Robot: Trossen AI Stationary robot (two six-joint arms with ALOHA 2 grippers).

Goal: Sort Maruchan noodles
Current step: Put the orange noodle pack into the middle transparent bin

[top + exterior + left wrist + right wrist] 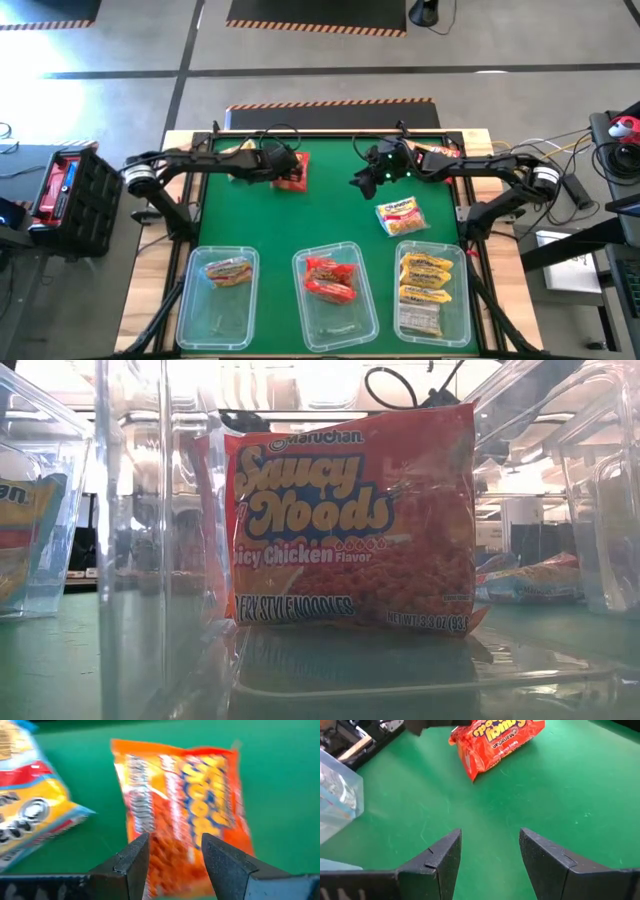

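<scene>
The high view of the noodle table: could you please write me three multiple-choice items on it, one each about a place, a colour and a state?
1. Where does the loose yellow packet lie?
A. In a clear bin
B. On the green mat, near the right arm
C. On the floor

2. What colour are the packets in the middle bin?
A. Red
B. Yellow
C. Blue

3. What state is the right gripper in?
A. Shut on a yellow packet
B. Open and empty above the mat
C. Shut on a bin wall

Answers:
1. B, since the high view shows the packet flat on the mat, outside every bin.
2. A, since only red wrappers show through that bin.
3. B, since the right wrist view shows the fingers apart with bare mat between them.
</scene>
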